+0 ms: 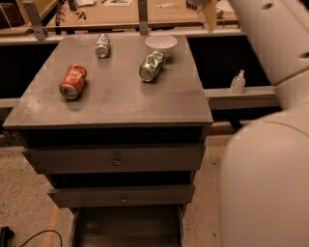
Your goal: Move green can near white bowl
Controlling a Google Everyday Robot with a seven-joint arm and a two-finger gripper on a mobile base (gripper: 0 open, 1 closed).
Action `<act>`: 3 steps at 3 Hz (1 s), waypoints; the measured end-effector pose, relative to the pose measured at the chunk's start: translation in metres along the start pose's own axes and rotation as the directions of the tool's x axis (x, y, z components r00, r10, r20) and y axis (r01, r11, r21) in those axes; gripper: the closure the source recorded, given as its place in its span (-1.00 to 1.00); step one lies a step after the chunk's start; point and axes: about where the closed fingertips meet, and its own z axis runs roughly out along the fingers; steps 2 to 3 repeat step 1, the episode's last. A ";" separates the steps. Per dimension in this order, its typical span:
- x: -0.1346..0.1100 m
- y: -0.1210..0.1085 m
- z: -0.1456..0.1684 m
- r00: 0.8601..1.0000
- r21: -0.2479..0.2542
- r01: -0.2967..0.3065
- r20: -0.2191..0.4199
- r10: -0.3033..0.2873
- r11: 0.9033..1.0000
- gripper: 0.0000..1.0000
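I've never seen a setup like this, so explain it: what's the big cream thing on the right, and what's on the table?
The cream shape is a robot's arm, seen close up; the one camera looks down past it at a grey table with drawers. Its claw is at the top edge, high near the table's far right corner, touching nothing. Three cans lie on their sides: a green can just in front of a white bowl, an orange can at left, a silver can at the back. I see nothing held.
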 end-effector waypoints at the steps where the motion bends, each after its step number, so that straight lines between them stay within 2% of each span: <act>1: 0.048 0.016 -0.107 0.967 0.132 -0.111 -0.212 0.137 0.985 -1.00; 3: 0.048 0.016 -0.107 0.967 0.132 -0.111 -0.212 0.137 0.985 -1.00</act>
